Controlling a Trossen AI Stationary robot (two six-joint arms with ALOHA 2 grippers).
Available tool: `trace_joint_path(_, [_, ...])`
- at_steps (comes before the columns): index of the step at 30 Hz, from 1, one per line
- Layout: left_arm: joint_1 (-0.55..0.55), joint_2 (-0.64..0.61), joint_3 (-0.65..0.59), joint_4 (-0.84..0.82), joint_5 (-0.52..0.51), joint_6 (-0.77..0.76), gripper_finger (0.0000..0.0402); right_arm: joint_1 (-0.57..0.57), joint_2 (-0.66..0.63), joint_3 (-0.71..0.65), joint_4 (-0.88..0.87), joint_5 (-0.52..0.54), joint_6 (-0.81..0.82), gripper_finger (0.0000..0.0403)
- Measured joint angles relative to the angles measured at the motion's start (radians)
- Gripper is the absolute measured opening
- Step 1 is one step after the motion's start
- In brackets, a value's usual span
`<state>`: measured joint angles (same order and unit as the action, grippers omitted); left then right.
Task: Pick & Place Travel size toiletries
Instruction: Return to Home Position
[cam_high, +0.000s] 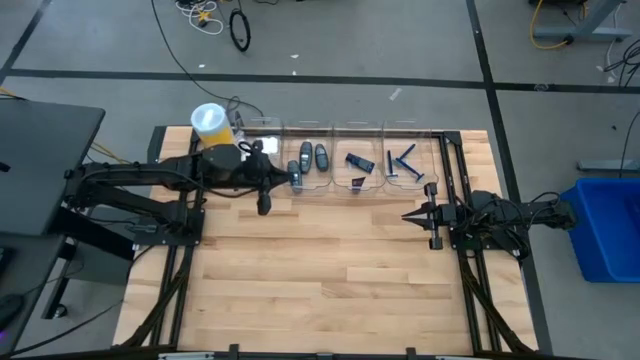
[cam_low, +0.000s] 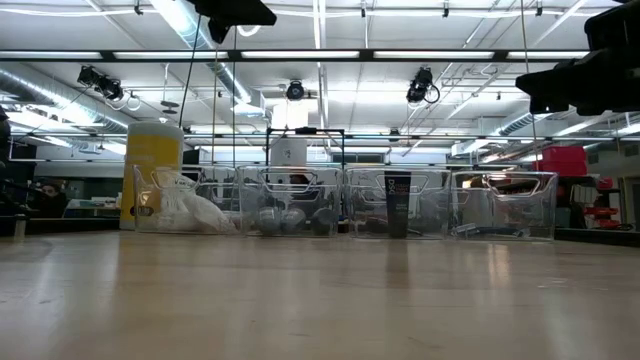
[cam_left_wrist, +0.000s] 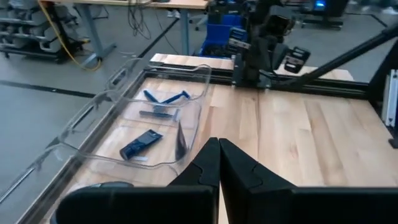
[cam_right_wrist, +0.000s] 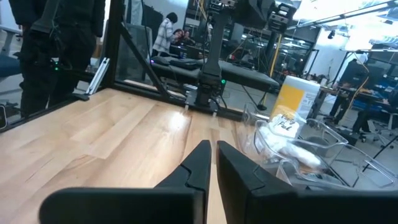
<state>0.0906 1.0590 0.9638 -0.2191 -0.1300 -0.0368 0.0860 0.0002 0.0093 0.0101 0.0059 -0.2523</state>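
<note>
High view places every toiletry in a row of four clear bins along the upper edge of the worktop. White packets sit in the leftmost bin. Dark grey ovals are in the next, dark rectangular pieces in the third, and blue razors in the rightmost.

The left claw hangs over the lower left corner of the second bin and holds nothing (the left wrist view shows its fingers pressed side by side). The right claw waits at centre right of the frame, apart from the bins, also closed on nothing.

Nothing lies loose on the bare wood, so the step in hand is probably the retreat to rest. To do it well, the left arm should keep its height while drawing back toward the frame's left. It should lower only once past the bin rims and the yellow cylinder, which stands just beside its forearm. A low sideways sweep could knock either.

The ovals lie with their long axes up-down in frame, across the row. One razor runs diagonally from upper right to lower left, and another lies nearly up-down beside it. Which ends carry the heads is too small to tell. The larger rectangular piece slants from upper left to lower right.
</note>
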Motion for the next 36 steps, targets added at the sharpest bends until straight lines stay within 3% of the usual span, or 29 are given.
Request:
trace_joint_path(6, [-0.018,0.042,-0.001,0.002,0.028,0.071,0.0002,0.000,0.000,0.000,0.000,0.000,0.000,0.0039])
trace_joint_path(12, [-0.022,0.090,-0.001,-0.022,0.150,0.140,0.0001,0.000,0.000,0.000,0.000,0.000,0.000,0.0037])
trace_joint_path(18, [-0.041,0.126,-0.028,-0.050,0.153,0.179,0.0001,0.000,0.000,0.000,0.000,0.000,0.000,0.0040])
trace_joint_path(27, [-0.091,-0.053,-0.449,0.341,0.212,0.128,0.0001,0.000,0.000,0.000,0.002,-0.002,0.000,0.0038])
trace_joint_path(36, [-0.176,-0.325,-0.781,0.493,0.175,0.126,0.0001,0.000,0.000,0.000,0.001,-0.008,0.000,0.0036])
